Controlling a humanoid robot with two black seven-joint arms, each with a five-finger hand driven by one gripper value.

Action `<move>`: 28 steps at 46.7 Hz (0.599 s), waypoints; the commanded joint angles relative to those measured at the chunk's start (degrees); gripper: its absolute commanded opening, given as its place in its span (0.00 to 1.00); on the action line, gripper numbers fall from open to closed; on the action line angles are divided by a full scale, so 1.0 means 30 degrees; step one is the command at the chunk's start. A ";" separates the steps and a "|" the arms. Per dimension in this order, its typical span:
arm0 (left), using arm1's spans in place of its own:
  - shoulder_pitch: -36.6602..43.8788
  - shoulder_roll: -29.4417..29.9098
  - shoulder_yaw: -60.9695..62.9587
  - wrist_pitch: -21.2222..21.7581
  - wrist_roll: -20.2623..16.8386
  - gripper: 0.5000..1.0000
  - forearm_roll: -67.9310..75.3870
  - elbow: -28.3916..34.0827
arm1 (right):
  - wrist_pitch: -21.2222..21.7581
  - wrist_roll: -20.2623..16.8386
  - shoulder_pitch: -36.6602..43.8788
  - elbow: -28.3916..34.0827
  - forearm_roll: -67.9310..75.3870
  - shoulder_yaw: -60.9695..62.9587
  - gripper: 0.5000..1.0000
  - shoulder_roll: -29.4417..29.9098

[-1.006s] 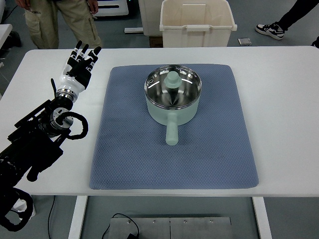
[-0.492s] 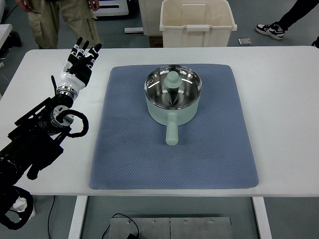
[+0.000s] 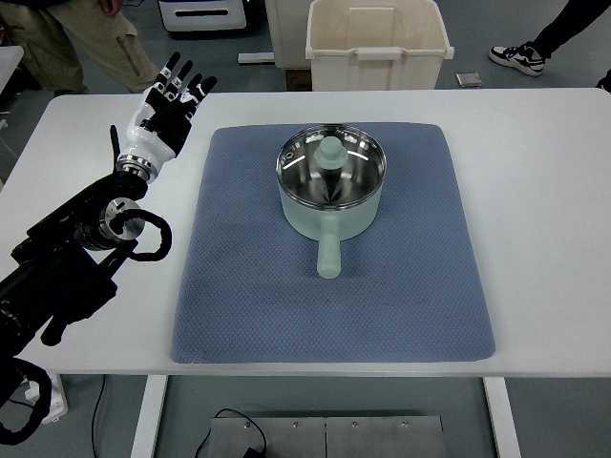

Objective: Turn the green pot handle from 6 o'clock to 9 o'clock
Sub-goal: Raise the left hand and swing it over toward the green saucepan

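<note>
1 pot (image 3: 331,194) right of left hand (image 3: 162,117)

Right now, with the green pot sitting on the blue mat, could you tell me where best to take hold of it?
Probably the handle: it juts straight from the green pot toward the robot, bare on both sides. The left hand, open beside the blue mat, could come from the left and wrap across it.

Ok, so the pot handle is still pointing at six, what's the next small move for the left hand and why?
Probably bring the left hand right and toward the robot, down to the handle. The hand hovers open over the table, left of the blue mat, touching nothing, and the green pot handle points at the robot's side.
</note>
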 commanded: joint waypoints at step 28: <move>-0.0401 0.1795 -0.0279 -0.1112 0.0006 1.00 0.6560 -0.3048 | -0.0002 -0.0004 -0.0003 0.0000 0.0000 0.0000 1.00 0.0000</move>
